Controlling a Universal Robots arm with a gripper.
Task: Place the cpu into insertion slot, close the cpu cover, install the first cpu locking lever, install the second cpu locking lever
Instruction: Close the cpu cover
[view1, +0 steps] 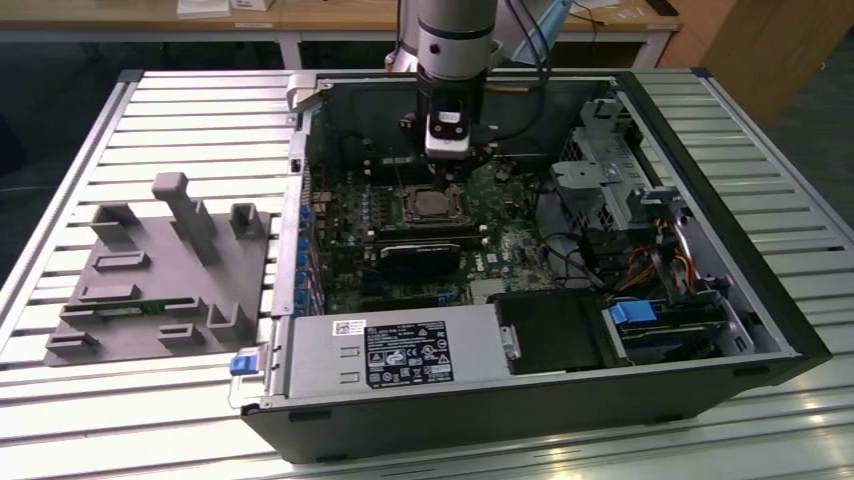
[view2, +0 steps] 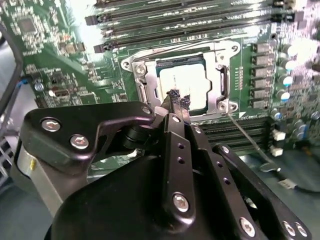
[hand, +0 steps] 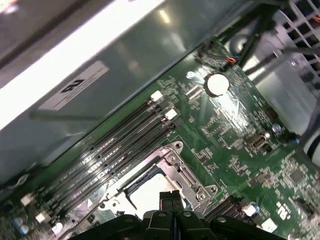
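Our black gripper (view2: 178, 98), fingertips pinched shut and empty, hangs above the silvery square cpu (view2: 192, 84) framed by its thin silver cover (view2: 216, 55); we judge the wire lever (view2: 245, 134) wants slow, steady pressure

No wording can be made out from here. A dark label (view1: 407, 355) of tiny print and symbols sits on the power supply (view1: 314, 365); a white sticker (hand: 75, 86) on the case wall (hand: 140, 55) is unreadable too.
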